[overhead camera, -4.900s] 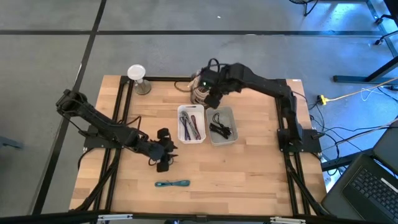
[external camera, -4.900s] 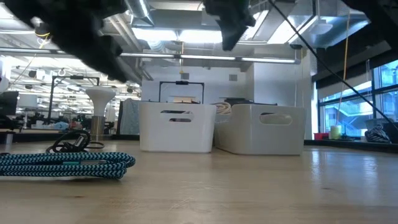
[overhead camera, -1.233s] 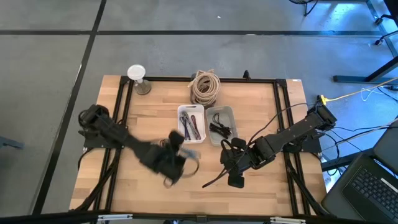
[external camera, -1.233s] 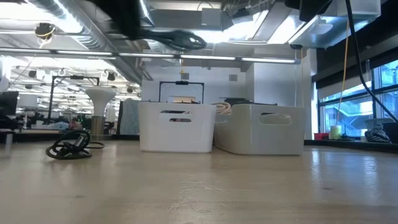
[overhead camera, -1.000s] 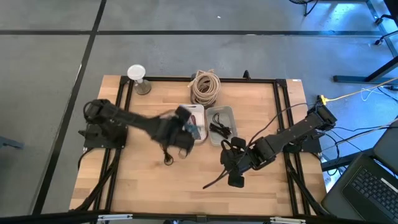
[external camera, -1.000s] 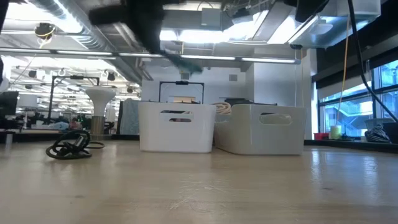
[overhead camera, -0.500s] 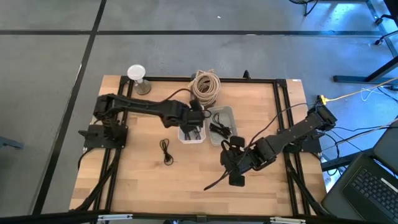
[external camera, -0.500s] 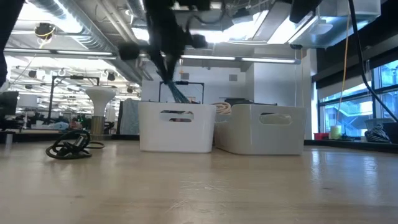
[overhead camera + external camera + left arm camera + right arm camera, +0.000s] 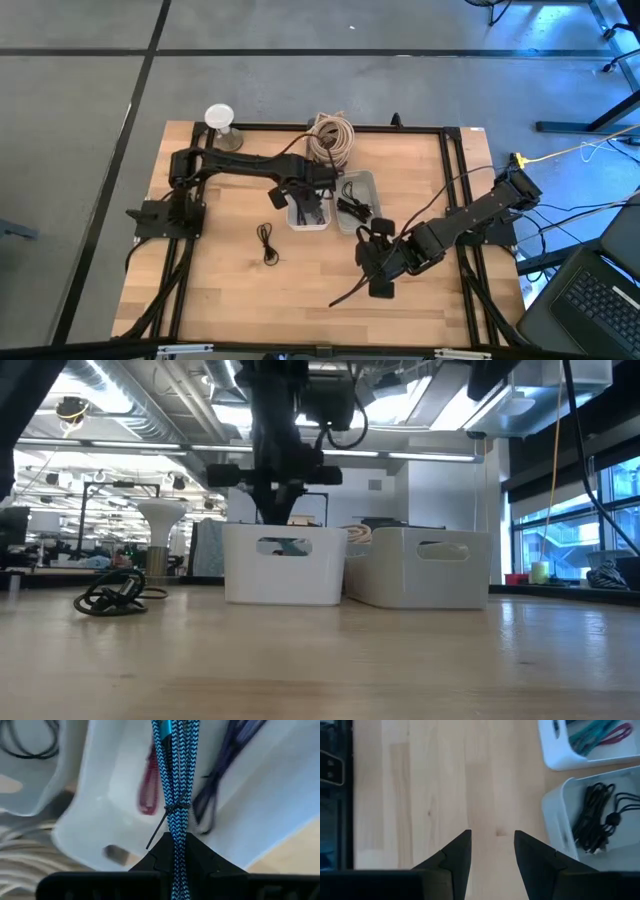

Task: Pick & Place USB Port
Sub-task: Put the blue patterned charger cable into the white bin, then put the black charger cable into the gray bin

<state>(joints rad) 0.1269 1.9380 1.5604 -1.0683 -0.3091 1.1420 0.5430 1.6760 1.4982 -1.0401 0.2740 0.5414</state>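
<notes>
A bundle of blue braided cable [image 9: 175, 775], bound by a black tie [image 9: 172, 809], hangs from my left gripper [image 9: 176, 840], which is shut on it. My left gripper [image 9: 303, 190] stands over the left white bin [image 9: 322, 222]. In the low view the cable's lower end [image 9: 285, 545] shows through that bin's handle slot. A red cable [image 9: 147, 790] and a purple cable [image 9: 225, 765] lie in this bin. My right gripper [image 9: 492, 837] is open over bare wood near the table's front right [image 9: 375, 280], with nothing between its fingers. My left gripper pinches the bundle's upper part [image 9: 176, 832], just above the black tie, between its two fingers, several strands together. The fingers point steeply down from above. The bundle hangs straight below them with its lower end inside the bin; whether it rests on the bin's floor I cannot tell.
The right white bin [image 9: 366, 224] holds black cables [image 9: 597, 820]. A small black cable [image 9: 266, 243] lies on the wood left of the bins. A beige rope coil [image 9: 330, 140] and a white stand [image 9: 222, 127] sit at the far edge. The near half of the table is bare wood.
My left gripper has swung from the table's middle left toward the far right, over the left bin, then come down while its wrist rolled. It has closed on the blue cable, whose lower end has gone from the wood into the bin.
</notes>
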